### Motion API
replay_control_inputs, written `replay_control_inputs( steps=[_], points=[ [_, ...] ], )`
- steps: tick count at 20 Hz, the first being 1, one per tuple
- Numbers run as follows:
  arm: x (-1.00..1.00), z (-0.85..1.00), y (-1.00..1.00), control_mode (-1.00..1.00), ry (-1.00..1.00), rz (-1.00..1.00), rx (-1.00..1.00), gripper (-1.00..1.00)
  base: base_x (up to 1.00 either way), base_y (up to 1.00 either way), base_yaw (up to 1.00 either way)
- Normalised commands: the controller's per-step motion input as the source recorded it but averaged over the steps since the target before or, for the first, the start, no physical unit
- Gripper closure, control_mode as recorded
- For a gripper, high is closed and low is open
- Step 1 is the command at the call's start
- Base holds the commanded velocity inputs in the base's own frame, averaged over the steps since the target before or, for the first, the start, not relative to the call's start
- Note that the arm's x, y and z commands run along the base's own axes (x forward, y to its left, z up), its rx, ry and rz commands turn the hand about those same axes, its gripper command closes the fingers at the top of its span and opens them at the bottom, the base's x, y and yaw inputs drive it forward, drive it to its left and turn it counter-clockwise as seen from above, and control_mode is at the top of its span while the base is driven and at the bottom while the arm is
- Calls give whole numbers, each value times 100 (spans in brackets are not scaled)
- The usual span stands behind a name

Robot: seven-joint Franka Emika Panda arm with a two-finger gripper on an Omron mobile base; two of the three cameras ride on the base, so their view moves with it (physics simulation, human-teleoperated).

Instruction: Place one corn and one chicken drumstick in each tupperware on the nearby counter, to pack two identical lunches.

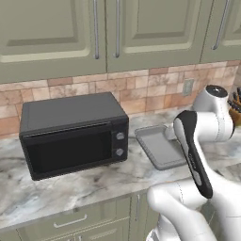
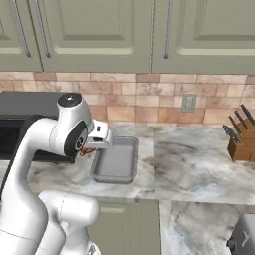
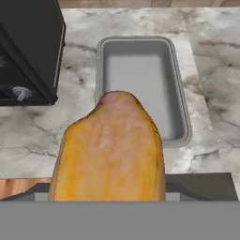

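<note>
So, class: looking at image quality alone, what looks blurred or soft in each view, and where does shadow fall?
Hand view: the chicken drumstick looms close and soft-edged, while the tupperware behind it stays sharper. Left base view: flat, even light, with the microwave door dark. Right base view: a faint shadow lies inside the tupperware below the gripper.
</note>
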Motion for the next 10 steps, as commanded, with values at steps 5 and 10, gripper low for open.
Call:
replay_control_inputs(
  steps=[5,10],
  points=[
    [77,-54,-20,-100,1,-2,0,100,0,0,0],
    [80,-40,-3,-100,0,0,0,100,0,0,0]
  ],
)
